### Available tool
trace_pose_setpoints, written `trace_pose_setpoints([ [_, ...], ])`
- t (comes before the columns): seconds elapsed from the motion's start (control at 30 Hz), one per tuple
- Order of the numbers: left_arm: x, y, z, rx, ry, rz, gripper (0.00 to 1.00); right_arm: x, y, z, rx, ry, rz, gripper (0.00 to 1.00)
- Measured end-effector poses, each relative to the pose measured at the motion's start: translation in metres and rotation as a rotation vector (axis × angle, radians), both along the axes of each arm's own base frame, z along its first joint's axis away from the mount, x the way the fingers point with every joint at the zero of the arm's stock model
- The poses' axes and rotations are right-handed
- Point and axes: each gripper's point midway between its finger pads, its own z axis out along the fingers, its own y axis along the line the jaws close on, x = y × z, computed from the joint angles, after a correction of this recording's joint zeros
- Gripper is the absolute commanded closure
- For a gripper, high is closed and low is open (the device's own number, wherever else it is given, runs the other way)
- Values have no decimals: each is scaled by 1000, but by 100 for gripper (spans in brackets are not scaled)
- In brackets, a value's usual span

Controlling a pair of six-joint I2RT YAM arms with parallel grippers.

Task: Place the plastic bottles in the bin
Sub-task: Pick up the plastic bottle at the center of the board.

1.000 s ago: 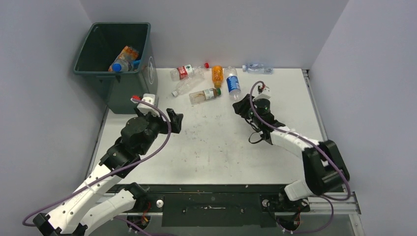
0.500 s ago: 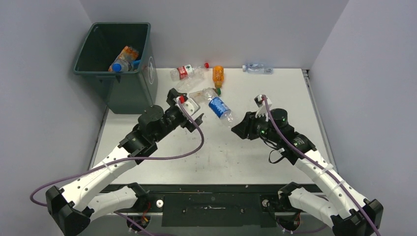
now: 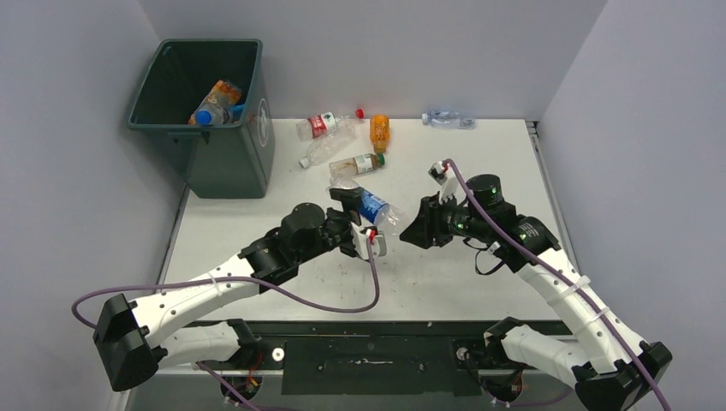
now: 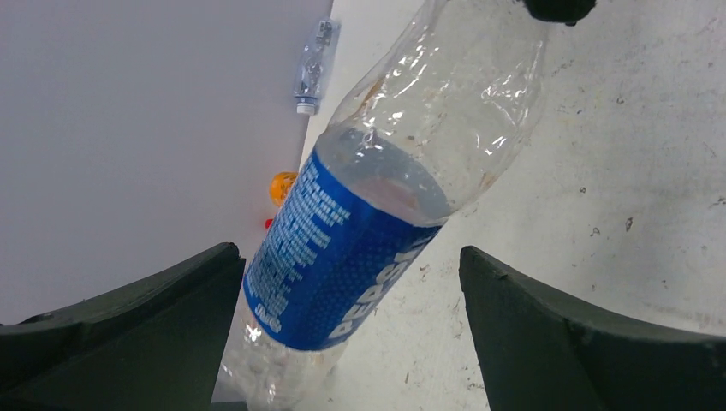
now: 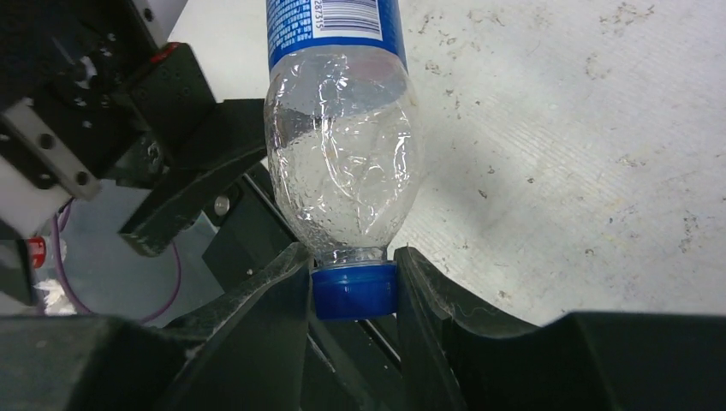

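Obs.: the blue-labelled bottle [image 3: 373, 208] hung tilted above the surface [image 3: 479, 163], right of the bin [image 3: 224, 154] and nearer the arm bases. The right tool [image 5: 353, 291] pinched its blue cap [image 5: 354, 289]. The left tool [image 4: 349, 255] was spread wide, its fingers [image 4: 154, 325] flanking the label without contact. A red-labelled bottle [image 3: 325, 126] and an orange bottle [image 3: 378, 132] lay just right of the bin.
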Motion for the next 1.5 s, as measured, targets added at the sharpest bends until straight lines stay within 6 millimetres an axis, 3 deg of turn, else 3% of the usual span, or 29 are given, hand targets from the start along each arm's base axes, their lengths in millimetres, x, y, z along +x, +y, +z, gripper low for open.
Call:
trace_pose_setpoints([
  [0.17,5,-5,-16,82,-29,9,40,-10,2,3,-2,19,53,95],
  [0.33,9,-3,-19,112,-48,23,64,-12,2,4,0,21,57,94],
  [0.37,9,-3,-19,114,-51,24,66,-11,3,5,3,18,57,77],
  [0.43,9,-3,-19,119,-56,24,67,-9,4,9,15,2,51,32],
  [0.5,9,-2,-16,103,-53,35,67,-8,6,15,34,-21,59,8],
  [0.53,9,-1,-13,83,-47,44,67,-10,6,20,48,-29,62,2],
  [0.7,0,1,11,-86,33,64,67,-12,3,64,149,-211,44,8],
  [0.8,-14,-4,24,-219,133,34,67,-16,-7,98,262,-384,-9,10],
  [0.87,-25,-10,31,-308,221,-7,67,-23,-13,111,356,-480,-37,10],
  [0.97,-46,-23,38,-411,366,-88,66,-30,-16,115,474,-555,-50,10],
  [1.17,-87,-45,47,-550,650,-261,66,-19,-2,103,570,-538,-45,10],
  [1.5,-111,-49,72,-705,893,-440,67,-29,19,130,697,-599,68,7],
])
